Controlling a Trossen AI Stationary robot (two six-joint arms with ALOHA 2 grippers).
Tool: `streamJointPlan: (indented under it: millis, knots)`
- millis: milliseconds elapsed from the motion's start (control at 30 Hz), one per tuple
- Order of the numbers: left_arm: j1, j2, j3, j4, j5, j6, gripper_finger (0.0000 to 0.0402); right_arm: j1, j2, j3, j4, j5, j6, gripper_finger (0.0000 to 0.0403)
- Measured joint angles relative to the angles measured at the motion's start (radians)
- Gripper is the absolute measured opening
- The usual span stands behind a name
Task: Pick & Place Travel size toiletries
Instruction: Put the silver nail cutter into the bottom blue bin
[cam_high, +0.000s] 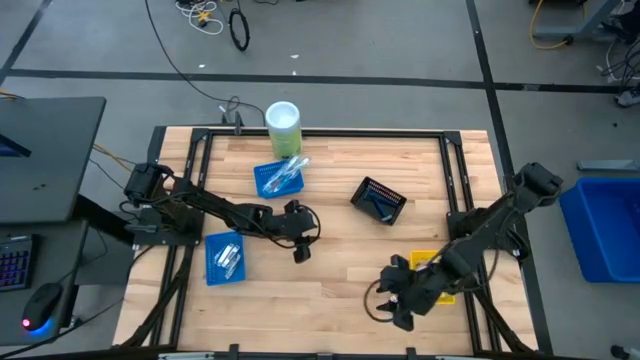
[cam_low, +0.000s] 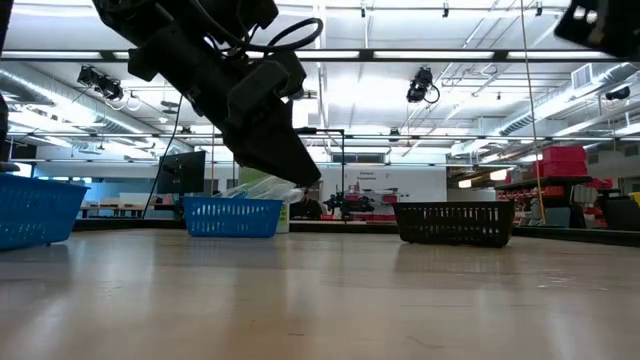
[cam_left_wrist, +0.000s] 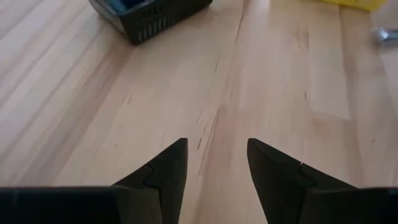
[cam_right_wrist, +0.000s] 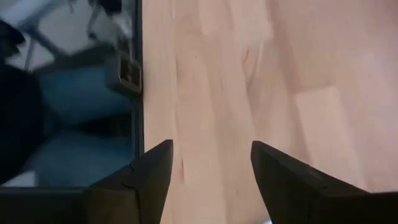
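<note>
Toiletries (cam_high: 226, 257) well left of left claw (cam_high: 301, 250)

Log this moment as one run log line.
left gripper: open, empty, mid-table | right gripper: open, empty, by yellow tray | toiletries: in blue trays

White-and-blue toiletries (cam_high: 285, 175) are lying heaped upper centre, and more toiletries (cam_high: 226, 256) are sitting lower left.
</note>
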Motion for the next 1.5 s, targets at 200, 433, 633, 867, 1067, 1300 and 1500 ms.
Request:
streamJointPlan:
  millis: [200,433,633,867,1067,1300,1500]
  knots:
    - [0.000,0.000,0.000,0.020,0.000,0.000,0.0176,-0.088,0.099,0.000,-0.050,-0.251,0.095,0.0215]
    - [0.000,0.000,0.000,0.016,0.000,0.027,0.0176,-0.111,0.231,0.000,-0.189,-0.423,0.218,0.0212]
    - [0.000,0.000,0.000,0.016,0.000,0.076,0.0176,-0.138,0.314,0.000,-0.193,-0.472,0.217,0.0218]
    - [0.000,0.000,0.000,0.016,0.000,0.080,0.0176,-0.161,0.321,0.000,-0.217,-0.462,0.214,0.0210]
    - [0.000,0.000,0.000,0.016,0.000,0.115,0.0176,-0.158,0.321,0.000,-0.224,-0.437,0.149,0.0181]
    - [0.000,0.000,0.000,0.016,0.000,0.145,0.0176,-0.158,0.322,0.000,-0.218,-0.436,0.109,0.0090]
    - [0.000,0.000,0.000,0.016,0.000,0.145,0.0176,-0.176,0.322,0.000,-0.165,-0.455,0.109,0.0054]
